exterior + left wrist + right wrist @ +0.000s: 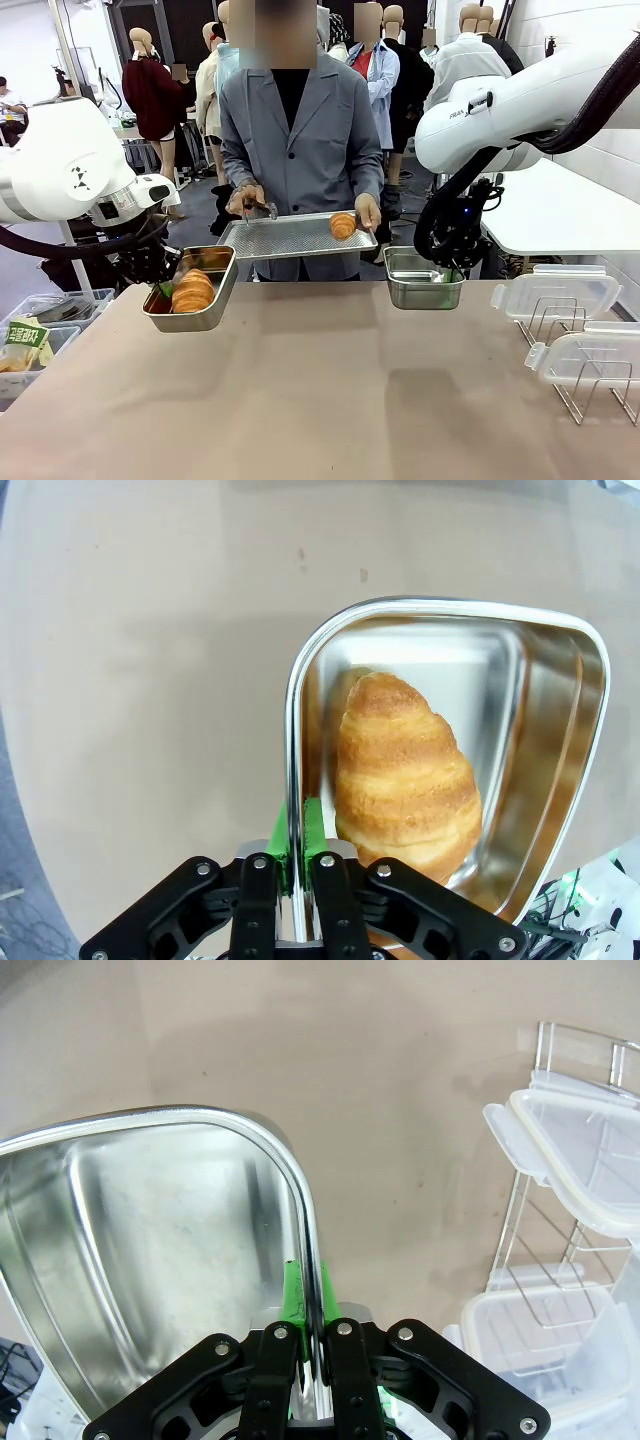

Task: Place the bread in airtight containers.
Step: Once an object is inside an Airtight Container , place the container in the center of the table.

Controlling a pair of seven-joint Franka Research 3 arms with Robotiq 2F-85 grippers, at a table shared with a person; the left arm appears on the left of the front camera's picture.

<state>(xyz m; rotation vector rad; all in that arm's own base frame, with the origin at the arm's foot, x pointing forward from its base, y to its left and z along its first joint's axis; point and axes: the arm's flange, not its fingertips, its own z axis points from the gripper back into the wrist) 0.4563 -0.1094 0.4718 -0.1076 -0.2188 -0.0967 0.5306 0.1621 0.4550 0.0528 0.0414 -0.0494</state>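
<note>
Bread (193, 291) lies in left tin (185, 321); right tin (425, 295) shows bare steel.

front camera faces across table (300, 400); wrist cameras close, downward.

At centre left of the frame we see the left end effector (160, 290) pinching the left end of a steel tin (218, 292). The tin is tilted and holds a golden croissant roll (193, 292). Right of centre, the right end effector (449, 270) clamps the right rim of a second tin (402, 291), its shiny bottom showing. Behind and between them, a person in a grey jacket (290, 130) holds a perforated tray (285, 240), with a second roll (342, 225) lying near its right end. On the table (300, 400), at the right edge of the frame, we see two clear lids (555, 292) propped on wire racks (585, 390).
</note>
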